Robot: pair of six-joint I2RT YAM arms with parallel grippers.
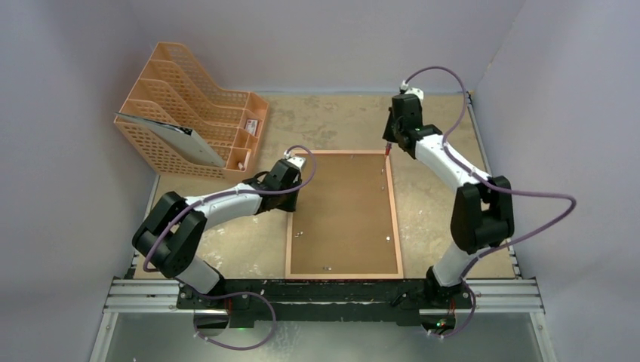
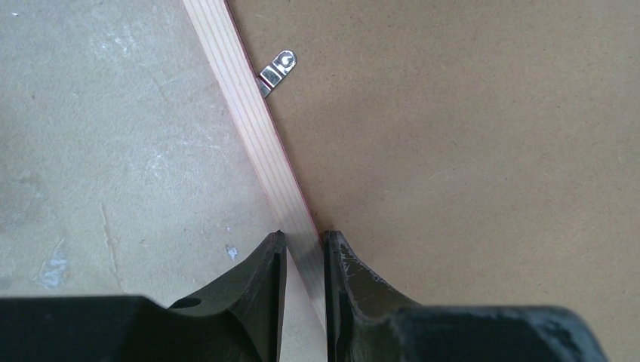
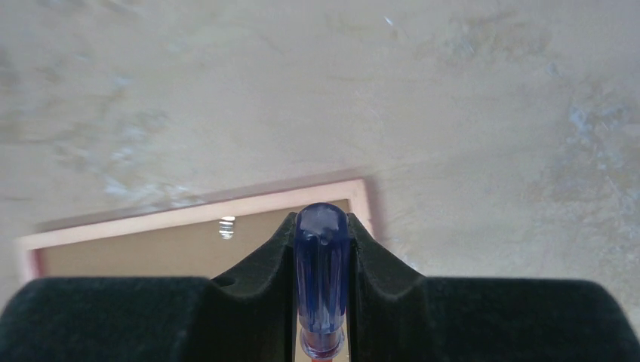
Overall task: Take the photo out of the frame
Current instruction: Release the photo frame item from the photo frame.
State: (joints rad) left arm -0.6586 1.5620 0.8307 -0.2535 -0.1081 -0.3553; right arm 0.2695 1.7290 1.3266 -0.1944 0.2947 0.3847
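Frame (image 1: 395, 219) lies face down for you, its near rail close to the table's (image 1: 340, 121) near edge and its brown backing board (image 1: 343, 211) facing up. The photo is not in sight in any view; my guess is it sits under that board, so the main job is all ahead of you.

Your left pincer (image 2: 304, 241) is clamped on the frame's left rail, one finger on the table side and one on the board side, pinning it down. Your right pincer (image 3: 322, 226) is closed around a blue-handled screwdriver (image 3: 322, 264), tip pointing down at the frame's far right corner.

Small metal clips (image 2: 278, 72) dot the rim of the board. The one by the left rail lies across the board's edge, so it looks to be holding. Whether any of the others are turned clear, you can't tell from here.

So: frame steadied, tool in hand, board not lifted. Left to do, as I read it: work the clips aside, raise the board, then draw the photo out.
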